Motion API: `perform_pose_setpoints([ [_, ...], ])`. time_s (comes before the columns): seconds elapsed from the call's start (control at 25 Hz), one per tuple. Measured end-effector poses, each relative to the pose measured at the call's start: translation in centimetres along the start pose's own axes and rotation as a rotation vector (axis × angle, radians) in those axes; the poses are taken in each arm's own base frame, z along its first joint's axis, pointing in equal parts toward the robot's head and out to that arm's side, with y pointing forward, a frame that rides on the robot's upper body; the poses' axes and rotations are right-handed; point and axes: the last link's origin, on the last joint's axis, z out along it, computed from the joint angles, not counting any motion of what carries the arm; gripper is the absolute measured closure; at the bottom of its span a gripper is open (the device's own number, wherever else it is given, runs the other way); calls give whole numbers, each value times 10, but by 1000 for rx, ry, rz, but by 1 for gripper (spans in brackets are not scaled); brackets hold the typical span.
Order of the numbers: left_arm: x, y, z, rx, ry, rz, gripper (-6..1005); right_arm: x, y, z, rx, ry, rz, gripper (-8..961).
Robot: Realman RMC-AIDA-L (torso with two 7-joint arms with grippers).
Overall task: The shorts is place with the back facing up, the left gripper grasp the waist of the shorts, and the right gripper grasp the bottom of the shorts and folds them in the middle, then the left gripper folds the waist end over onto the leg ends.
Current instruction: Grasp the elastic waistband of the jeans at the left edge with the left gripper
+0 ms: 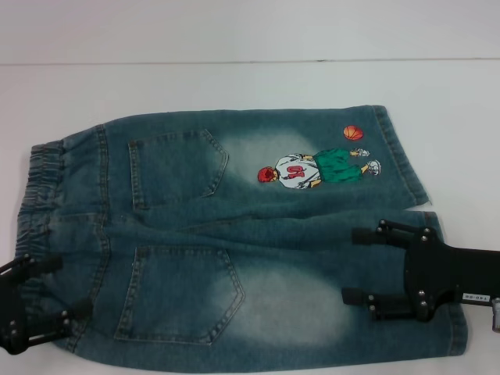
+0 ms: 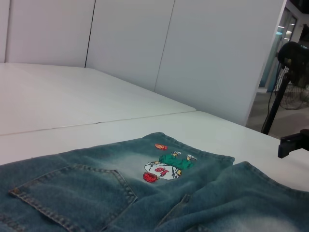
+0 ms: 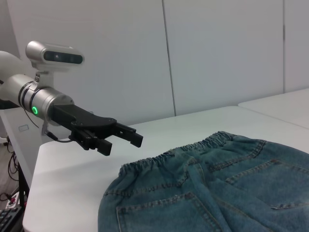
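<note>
Shorts (image 1: 234, 242) lie flat, pockets up. Both jaws wide open, empty: left gripper (image 1: 35, 301) hovers above the waist (image 1: 43, 195), right gripper (image 1: 359, 266) over the near leg hem (image 1: 449, 312). Drop each squarely over its edge before closing.

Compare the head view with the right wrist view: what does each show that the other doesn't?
Only the head view shows the right gripper, open over the near leg, the leg ends and the embroidered player. Only the right wrist view shows the left gripper clearly raised above the table, open, short of the waist of the shorts. Both show the shorts lying flat, pockets up.
</note>
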Motion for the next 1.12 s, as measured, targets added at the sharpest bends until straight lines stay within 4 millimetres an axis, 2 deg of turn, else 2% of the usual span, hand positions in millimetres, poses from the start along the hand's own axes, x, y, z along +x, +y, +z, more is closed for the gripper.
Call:
perform_pose_setpoints([
  [0.4, 1, -2, 1, 3, -6, 0, 70, 0, 0, 1, -5, 0, -7, 37],
  [0.56, 2, -9, -12, 57, -63, -39, 71, -1, -1, 1, 3, -4, -4, 36],
  [0.88, 12, -11, -54, 238, -255, -117, 75, -3, -7, -1, 30, -5, -7, 37],
  [1.12, 11, -17, -54, 310, -319, -149, 78, -4, -9, 0, 34, -3, -11, 40],
])
